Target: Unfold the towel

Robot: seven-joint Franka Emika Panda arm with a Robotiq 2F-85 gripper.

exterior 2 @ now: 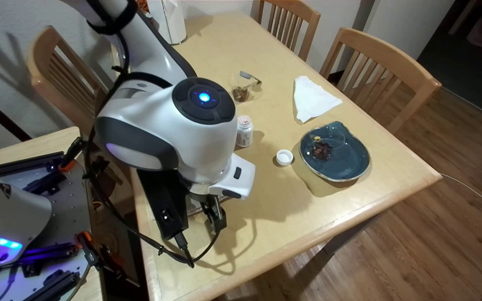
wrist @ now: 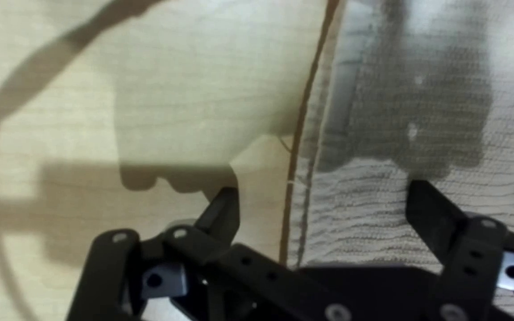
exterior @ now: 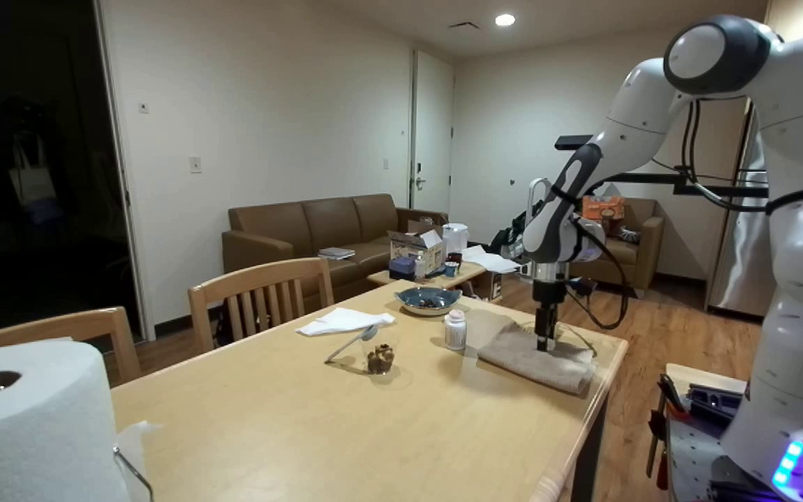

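Note:
The towel (exterior: 534, 359) is a light grey-beige ribbed cloth. It lies folded and flat near the table's corner in an exterior view. In an exterior view it is almost wholly hidden under the arm, with a small edge (exterior 2: 195, 207) showing. In the wrist view the towel (wrist: 373, 223) fills the right side, and its hemmed edge runs up the middle. My gripper (wrist: 322, 191) is open and points down. One finger is over bare table beside the hem, the other over the towel. The gripper (exterior: 544, 343) appears at or just above the cloth; contact cannot be told.
A white bottle (exterior: 455, 331) stands close to the towel. Its white cap (exterior 2: 284, 157) and a blue dish (exterior 2: 352, 154) lie nearby. Farther off are a clear cup (exterior: 380, 357) with a spoon, a white napkin (exterior: 346, 321) and a paper roll (exterior: 32, 425).

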